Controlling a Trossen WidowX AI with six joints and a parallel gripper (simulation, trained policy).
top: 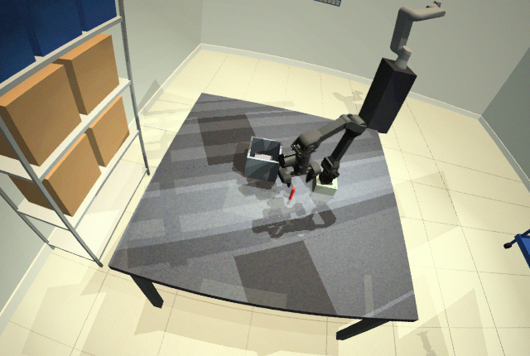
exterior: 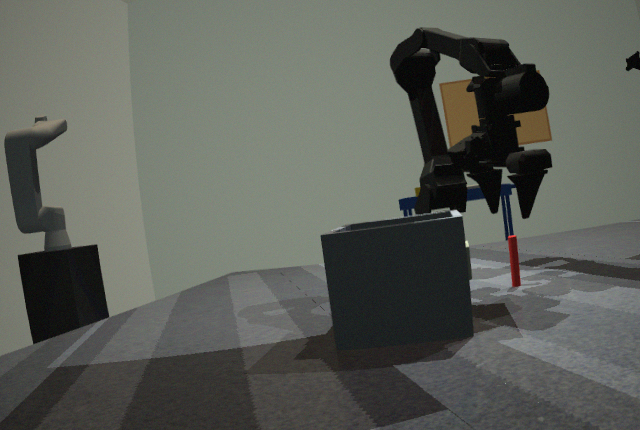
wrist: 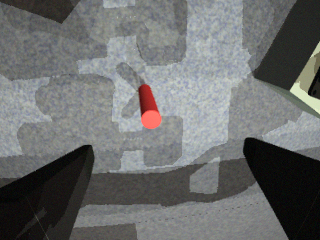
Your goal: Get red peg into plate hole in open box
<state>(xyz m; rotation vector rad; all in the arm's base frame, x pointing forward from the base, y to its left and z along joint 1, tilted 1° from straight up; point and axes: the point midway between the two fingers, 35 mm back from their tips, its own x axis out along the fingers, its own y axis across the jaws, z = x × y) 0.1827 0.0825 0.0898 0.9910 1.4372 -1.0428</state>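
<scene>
The red peg [top: 291,193] [exterior: 514,261] [wrist: 149,107] stands upright on the table, outside the box. My gripper [top: 298,182] [exterior: 511,215] [wrist: 170,148] is open and empty, pointing down. Its fingertips are above the peg's top in the exterior view. In the wrist view the peg's round top lies between the fingers' lines but ahead of the tips, nearer the left finger. The open dark grey box [top: 262,170] [exterior: 398,285] stands beside the peg and gripper. A pale plate [top: 262,156] shows at its bottom in the top view; its hole cannot be made out.
The arm's base stands on a pale green block [top: 325,189], on the peg's other side from the box. All stand on the grey table [top: 192,236] [exterior: 196,389]. A grey arm on a black pedestal [top: 387,95] [exterior: 64,291] stands beyond the table. Shelves with boxes stand left in the top view.
</scene>
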